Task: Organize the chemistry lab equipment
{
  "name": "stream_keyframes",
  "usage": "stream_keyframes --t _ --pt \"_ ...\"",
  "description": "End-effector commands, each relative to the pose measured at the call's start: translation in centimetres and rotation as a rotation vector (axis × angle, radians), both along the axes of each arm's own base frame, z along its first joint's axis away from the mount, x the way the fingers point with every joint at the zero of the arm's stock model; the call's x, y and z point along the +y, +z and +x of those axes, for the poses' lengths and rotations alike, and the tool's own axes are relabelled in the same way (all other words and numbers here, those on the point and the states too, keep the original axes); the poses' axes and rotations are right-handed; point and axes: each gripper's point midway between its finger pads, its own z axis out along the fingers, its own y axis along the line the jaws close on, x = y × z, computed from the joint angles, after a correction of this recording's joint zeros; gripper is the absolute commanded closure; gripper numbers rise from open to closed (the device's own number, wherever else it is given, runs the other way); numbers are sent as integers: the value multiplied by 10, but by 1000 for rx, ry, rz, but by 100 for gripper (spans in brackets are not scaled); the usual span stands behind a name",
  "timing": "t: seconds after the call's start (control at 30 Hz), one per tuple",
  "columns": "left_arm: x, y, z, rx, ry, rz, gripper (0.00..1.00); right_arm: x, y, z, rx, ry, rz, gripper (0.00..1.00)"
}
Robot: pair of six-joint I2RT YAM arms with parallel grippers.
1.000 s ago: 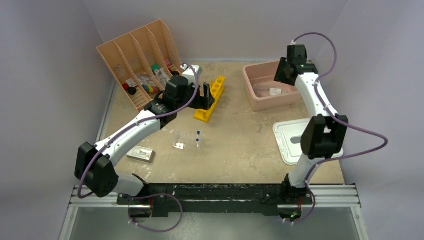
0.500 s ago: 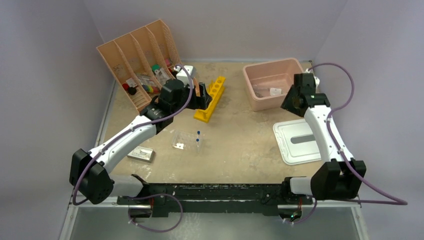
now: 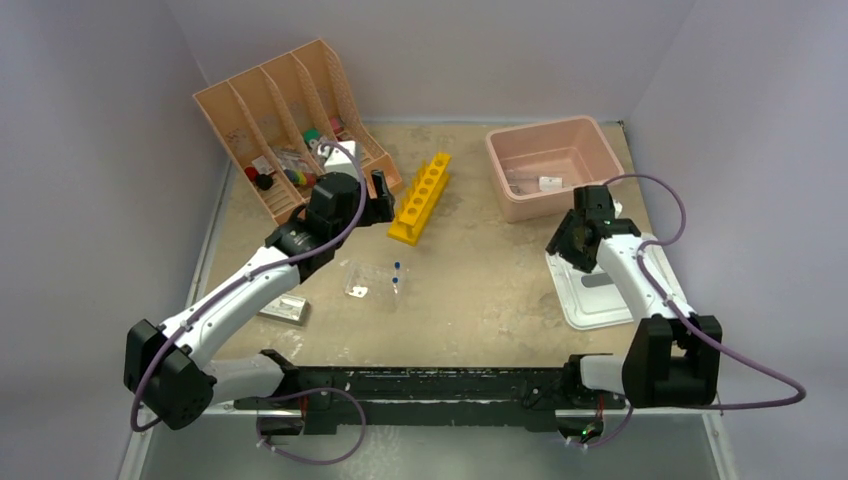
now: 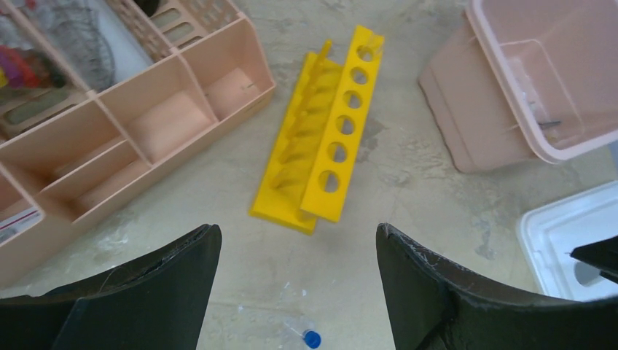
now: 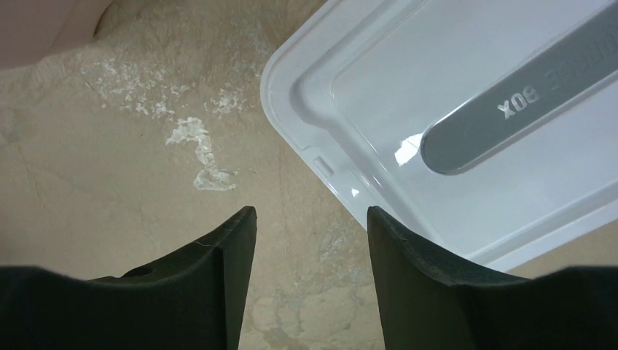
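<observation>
Left gripper (image 4: pixel 297 240): jaws apart, nothing between them, poised above the table (image 3: pixel 480 300) just beside the peach organizer's (image 3: pixel 262 108) right end and the yellow tube rack (image 3: pixel 420 198). Silver blister sheet (image 3: pixel 280 308): flat on the table at near left. Small loose items (image 3: pixel 290 172): in the organizer's slots. Blue-tipped pipettes (image 3: pixel 395 277): lying in a clear pack at table centre, near the rack. White packet (image 3: pixel 550 184): inside the pink tub (image 3: pixel 500 170) at far right. Right gripper (image 5: pixel 311 219): fingers parted and empty, low over the far-left corner of the white lid (image 3: pixel 600 300), which lies in front of the tub.
</observation>
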Motion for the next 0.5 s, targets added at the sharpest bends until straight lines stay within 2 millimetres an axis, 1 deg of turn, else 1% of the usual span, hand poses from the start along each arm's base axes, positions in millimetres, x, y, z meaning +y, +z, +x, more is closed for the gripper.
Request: stream_keyframes --t 0.0,0.07,0.1,0.13,0.2,0.3,0.4,0.47 --pt "31 5 -5 -19 154 4 23 4 -4 26 -92 3 30 40" --pt "33 6 -5 -23 169 -5 22 4 -9 34 -107 -5 28 41" --pt "32 6 -5 -23 169 -8 22 -1 -11 40 -122 -16 7 42" --pt "31 7 -4 -25 166 -13 22 -4 -12 46 -135 -18 -13 42" --pt "27 6 -3 -22 151 -19 22 -4 -18 52 -133 -18 -14 43" --pt "23 7 -1 -21 138 -24 22 -7 -28 56 -114 -27 -28 48" --pt "22 7 0 -22 135 -22 22 -9 -39 57 -94 -22 -44 56" --pt "22 5 0 -20 135 -18 22 -11 -45 57 -81 -24 -55 58"
